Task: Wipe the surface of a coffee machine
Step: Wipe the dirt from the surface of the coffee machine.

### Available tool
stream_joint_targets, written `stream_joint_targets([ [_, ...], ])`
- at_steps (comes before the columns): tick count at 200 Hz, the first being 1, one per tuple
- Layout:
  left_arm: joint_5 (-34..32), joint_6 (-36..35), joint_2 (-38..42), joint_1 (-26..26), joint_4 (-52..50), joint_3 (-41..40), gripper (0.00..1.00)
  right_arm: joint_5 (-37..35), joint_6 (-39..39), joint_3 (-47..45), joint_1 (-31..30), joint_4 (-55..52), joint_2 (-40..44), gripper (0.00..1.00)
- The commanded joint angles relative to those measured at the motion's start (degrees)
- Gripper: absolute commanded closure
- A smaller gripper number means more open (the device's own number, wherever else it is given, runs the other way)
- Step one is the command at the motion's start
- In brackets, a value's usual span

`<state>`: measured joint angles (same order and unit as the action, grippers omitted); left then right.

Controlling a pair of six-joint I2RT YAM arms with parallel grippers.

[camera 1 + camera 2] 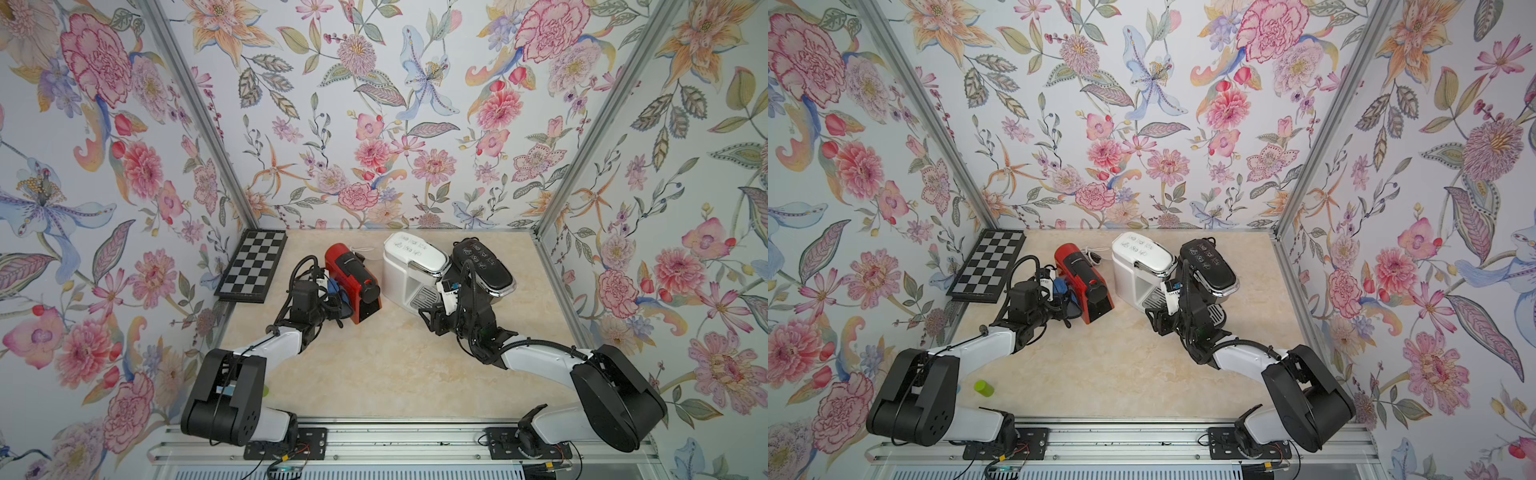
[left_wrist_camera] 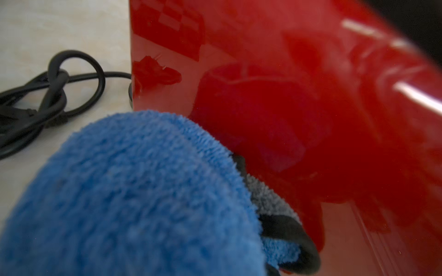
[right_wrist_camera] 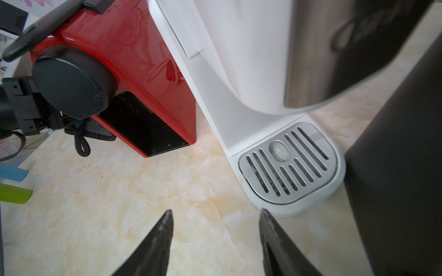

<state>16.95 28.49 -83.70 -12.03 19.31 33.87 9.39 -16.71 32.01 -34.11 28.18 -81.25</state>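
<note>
**Cloth meets red coffee machine while second claw waits clear**

On a cream marble-patterned desk [image 1: 374,374], three brewers stand towards the back. A white coffee machine [image 1: 409,266] is in the middle, and a black coffee machine [image 1: 484,266] with a button panel on top is just beside it. The glossy red coffee machine [image 1: 353,282] stands apart from the white one, angled so that one long side faces the left claw [image 1: 332,293]. A black-and-silver chessboard [image 1: 253,264] sits at the wall near the back corner, out of the working area.

The left claw is clamped tight on a bunched blue microfibre cloth [image 2: 134,196] with a grey reverse and black edging. In the left wrist view the wad meets the red side panel low down. This looks like a wiping stroke on that face, with the cloth bunched to put a soft pad between the hard claw and the gloss.

The right claw [image 3: 216,212] is half spread and empty. It hangs low over bare desk just in front of the white machine's slotted silver drip tray [image 3: 287,165], apparently parked clear rather than bracing anything.

A black power cord [image 2: 59,95] lies knotted on the desk by the red machine's rear edge, probably bundled to avoid snagging. A lime-green cylinder [image 1: 984,387] lies near the front, seemingly unused.
</note>
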Motion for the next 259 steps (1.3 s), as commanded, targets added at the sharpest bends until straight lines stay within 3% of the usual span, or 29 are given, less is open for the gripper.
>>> stream_joint_targets([
  [1,1.37,1.96,-3.91,-1.76,2.66,-0.22,1.00,-0.49,-0.34,0.16,0.18,0.92,-1.01,0.41],
  [34,0.30,1.42,-3.01,-2.05,0.29,1.93,1.00,-0.35,-0.39,0.33,0.18,0.91,-1.45,0.41],
  [127,-10.35,-0.89,14.42,-8.22,-9.51,8.51,1.00,0.19,-0.75,0.66,0.09,1.25,-2.66,0.42],
  [212,-7.92,4.20,6.41,-9.33,-2.41,-0.82,1.00,0.08,-0.62,1.04,-0.02,0.82,-2.73,0.42],
  [259,-8.92,4.73,2.08,-9.41,-1.26,-2.14,1.00,0.45,-0.74,1.21,-0.04,0.88,-3.19,0.41],
])
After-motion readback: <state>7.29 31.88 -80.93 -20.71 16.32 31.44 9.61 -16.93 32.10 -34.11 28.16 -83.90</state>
